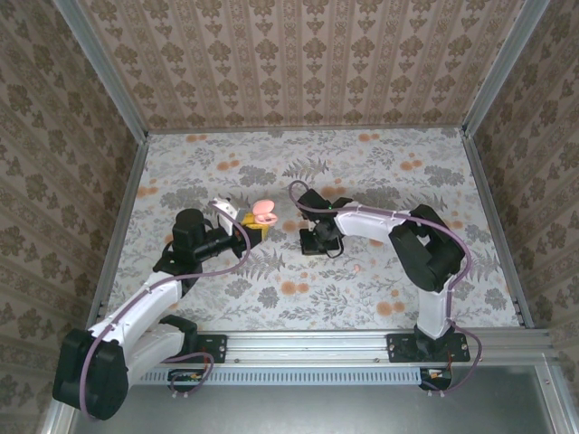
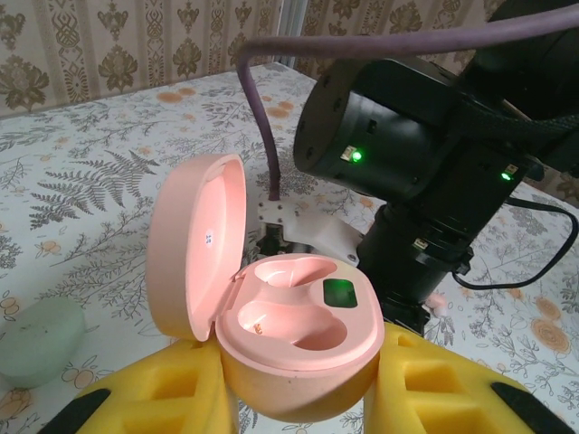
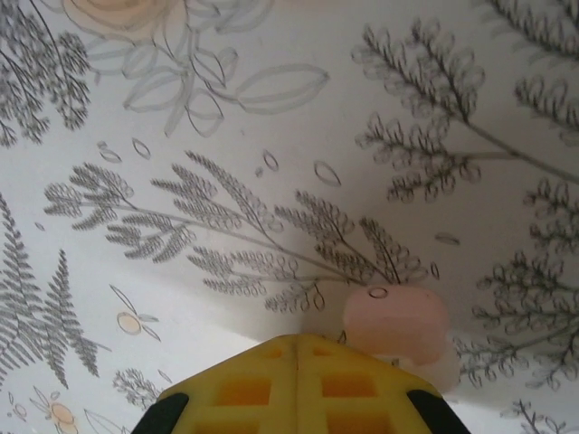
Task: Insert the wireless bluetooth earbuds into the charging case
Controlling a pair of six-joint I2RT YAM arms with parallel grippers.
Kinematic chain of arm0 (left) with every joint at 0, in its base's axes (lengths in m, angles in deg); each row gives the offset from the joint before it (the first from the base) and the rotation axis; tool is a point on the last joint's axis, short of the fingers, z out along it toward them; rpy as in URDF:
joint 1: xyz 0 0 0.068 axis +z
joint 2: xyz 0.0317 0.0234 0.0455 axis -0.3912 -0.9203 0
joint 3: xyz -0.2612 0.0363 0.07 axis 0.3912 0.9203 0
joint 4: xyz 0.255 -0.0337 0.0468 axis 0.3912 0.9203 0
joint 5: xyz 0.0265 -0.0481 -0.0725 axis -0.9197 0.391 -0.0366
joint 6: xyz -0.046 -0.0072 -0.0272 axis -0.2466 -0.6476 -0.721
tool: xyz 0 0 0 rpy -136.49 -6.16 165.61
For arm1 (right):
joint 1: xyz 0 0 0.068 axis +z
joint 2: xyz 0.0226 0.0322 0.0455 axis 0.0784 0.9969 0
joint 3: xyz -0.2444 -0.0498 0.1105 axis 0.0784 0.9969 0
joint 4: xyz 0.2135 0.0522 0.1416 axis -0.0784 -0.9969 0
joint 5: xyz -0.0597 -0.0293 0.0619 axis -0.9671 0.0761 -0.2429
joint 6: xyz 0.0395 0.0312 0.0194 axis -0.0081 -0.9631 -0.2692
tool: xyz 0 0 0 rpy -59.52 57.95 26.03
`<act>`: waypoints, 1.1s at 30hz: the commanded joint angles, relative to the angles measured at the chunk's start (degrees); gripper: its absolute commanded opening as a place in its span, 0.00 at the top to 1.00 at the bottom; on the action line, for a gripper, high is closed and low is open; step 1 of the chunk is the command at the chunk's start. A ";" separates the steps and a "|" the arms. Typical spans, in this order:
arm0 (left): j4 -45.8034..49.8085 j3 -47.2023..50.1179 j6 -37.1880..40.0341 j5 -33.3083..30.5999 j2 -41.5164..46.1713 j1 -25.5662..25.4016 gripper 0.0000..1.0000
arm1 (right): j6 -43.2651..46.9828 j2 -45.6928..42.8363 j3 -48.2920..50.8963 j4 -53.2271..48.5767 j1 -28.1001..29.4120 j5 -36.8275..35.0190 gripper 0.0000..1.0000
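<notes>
My left gripper is shut on the pink charging case, with the yellow foam fingers pressing on both of its sides. The lid stands open to the left, and both wells are bare. From above, the case hangs well above the table ahead of the left gripper. My right gripper points down at the table with its pads together and nothing between them. A pale pink earbud lies on the cloth, touching the right side of the tips. Another tiny pink bud lies near the right gripper.
A pale mint rounded case rests on the flowered tablecloth left of the held case. The right arm's black wrist and purple cable loom close behind the pink case. Patterned walls enclose the table.
</notes>
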 commanded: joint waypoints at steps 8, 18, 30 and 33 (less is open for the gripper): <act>1.03 0.01 1.38 -0.35 1.67 0.37 0.82 | 2.47 2.82 -5.39 -5.17 -2.28 -6.00 0.97; 0.43 -0.34 1.34 -0.13 0.73 0.41 0.82 | 0.11 -4.50 -6.13 -2.70 -3.96 0.66 0.94; 0.87 -0.08 1.02 0.50 1.30 0.29 0.82 | 12.97 -2.41 -4.68 0.57 -13.09 14.05 0.71; 1.05 0.01 0.95 0.15 1.70 0.28 0.82 | 15.55 -0.30 -5.24 -0.88 -13.31 14.51 0.70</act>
